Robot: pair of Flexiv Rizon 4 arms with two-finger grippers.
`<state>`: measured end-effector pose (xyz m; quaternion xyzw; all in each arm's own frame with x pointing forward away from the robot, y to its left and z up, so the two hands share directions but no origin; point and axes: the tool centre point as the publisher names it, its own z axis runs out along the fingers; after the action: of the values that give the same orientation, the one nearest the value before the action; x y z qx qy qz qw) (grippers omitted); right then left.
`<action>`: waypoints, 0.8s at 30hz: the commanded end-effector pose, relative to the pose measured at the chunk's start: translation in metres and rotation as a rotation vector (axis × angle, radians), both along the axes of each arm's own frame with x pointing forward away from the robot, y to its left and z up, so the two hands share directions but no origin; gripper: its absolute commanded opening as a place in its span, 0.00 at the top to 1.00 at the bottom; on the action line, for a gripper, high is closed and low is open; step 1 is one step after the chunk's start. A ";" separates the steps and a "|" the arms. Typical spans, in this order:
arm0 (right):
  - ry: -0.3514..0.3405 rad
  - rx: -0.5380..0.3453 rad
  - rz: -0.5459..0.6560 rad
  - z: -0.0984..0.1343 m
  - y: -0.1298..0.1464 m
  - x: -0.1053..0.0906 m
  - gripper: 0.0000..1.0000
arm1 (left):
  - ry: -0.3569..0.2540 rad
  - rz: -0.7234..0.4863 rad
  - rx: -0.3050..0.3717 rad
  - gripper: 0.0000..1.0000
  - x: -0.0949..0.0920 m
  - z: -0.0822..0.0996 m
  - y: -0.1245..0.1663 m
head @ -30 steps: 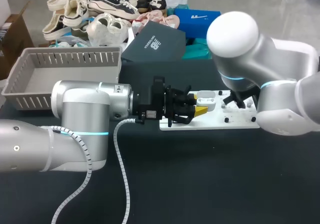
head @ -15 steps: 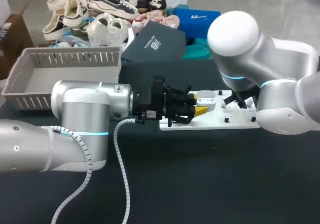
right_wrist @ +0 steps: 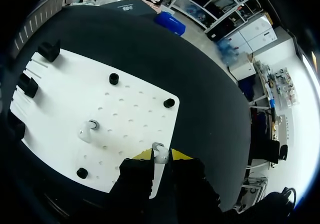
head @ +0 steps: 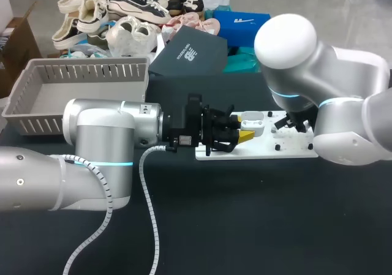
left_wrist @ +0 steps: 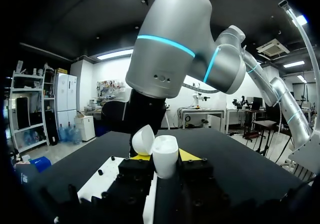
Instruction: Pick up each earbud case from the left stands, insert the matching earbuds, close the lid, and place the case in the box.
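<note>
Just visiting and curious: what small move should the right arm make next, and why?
Probably lift the right gripper straight up off the white board: its fingers seem shut on an earbud, and the left gripper holds the case, opened and ready to receive it.

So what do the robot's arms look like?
The left arm and right arm are fat, rounded silver tubes with glowing blue rings at the joints. A white spiral-wrapped cable loops beside the left arm. The left gripper and right gripper are black, each with two bright yellow tips.
</note>
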<state>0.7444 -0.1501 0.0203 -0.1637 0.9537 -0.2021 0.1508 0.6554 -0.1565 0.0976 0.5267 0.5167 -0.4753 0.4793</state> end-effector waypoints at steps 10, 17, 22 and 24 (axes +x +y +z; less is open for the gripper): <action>-0.010 -0.006 -0.001 0.008 0.000 -0.003 1.00 | -0.001 0.001 -0.002 1.00 0.000 -0.001 0.000; -0.040 0.016 -0.004 0.032 -0.004 -0.016 1.00 | -0.001 0.001 -0.002 1.00 0.000 -0.001 0.000; -0.077 0.050 -0.002 0.062 -0.009 -0.031 1.00 | -0.001 0.001 -0.002 1.00 0.000 -0.001 0.000; -0.100 0.051 0.001 0.073 -0.010 -0.036 1.00 | -0.001 0.001 -0.002 1.00 0.000 -0.001 0.000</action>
<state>0.7335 -0.1518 0.0740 -0.1468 0.9541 -0.1934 0.1754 0.6555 -0.1565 0.0976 0.5267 0.5167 -0.4753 0.4793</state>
